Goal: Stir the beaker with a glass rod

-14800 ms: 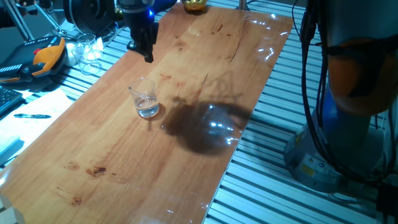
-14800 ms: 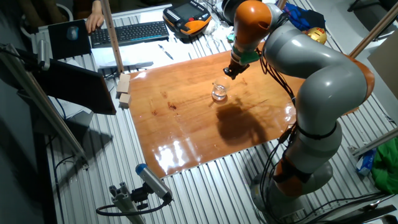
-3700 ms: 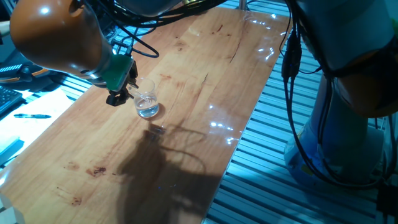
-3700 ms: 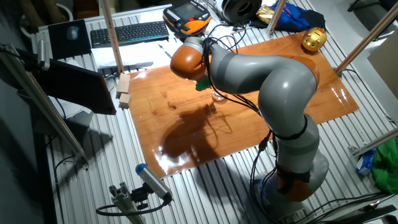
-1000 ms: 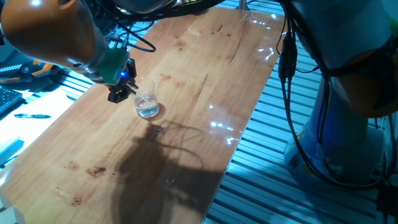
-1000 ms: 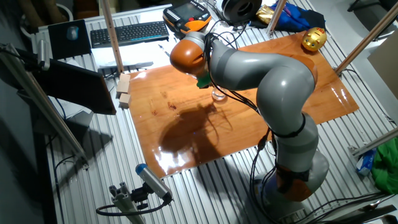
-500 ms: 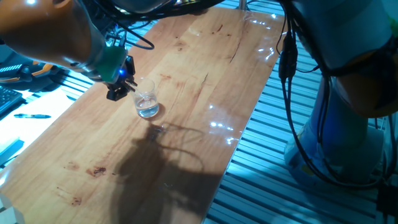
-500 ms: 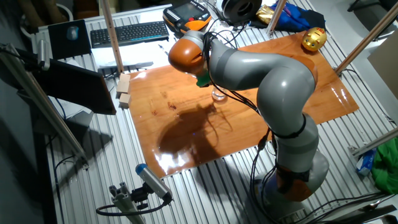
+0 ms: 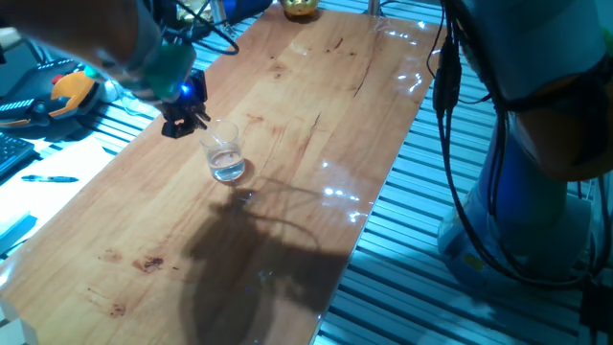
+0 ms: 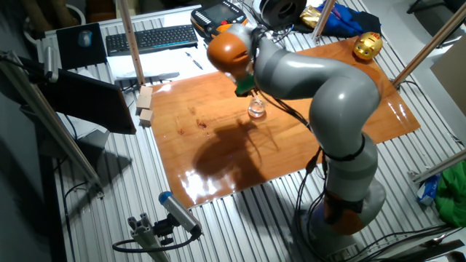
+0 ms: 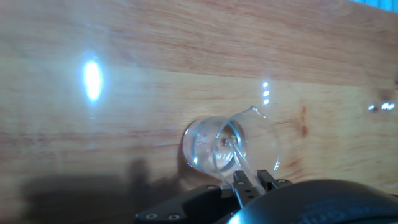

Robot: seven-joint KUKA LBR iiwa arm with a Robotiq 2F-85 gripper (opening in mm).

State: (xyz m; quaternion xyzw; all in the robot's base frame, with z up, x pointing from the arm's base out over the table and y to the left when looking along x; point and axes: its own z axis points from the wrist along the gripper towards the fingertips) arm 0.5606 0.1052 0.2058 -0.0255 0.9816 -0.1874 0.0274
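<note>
The beaker (image 9: 226, 157) is a small clear glass with a little liquid, standing upright on the wooden table (image 9: 316, 105). It also shows in the other fixed view (image 10: 256, 109) and from above in the hand view (image 11: 229, 147). My gripper (image 9: 182, 123) hangs just up and to the left of the beaker, and shows in the other fixed view (image 10: 245, 89). In the hand view my gripper (image 11: 249, 181) is shut on the thin clear glass rod (image 11: 236, 151). The rod slants down from the fingertips into the beaker's mouth.
A gold object (image 9: 300, 8) sits at the table's far end. An orange and black handset (image 9: 73, 88) lies off the table's left side. A keyboard (image 10: 149, 38) and two wooden blocks (image 10: 144, 106) lie beyond the table's edge. My arm's shadow darkens the near tabletop.
My gripper has come down and moved sideways to the rod, which still reaches into the beaker. The beaker has stayed in place.
</note>
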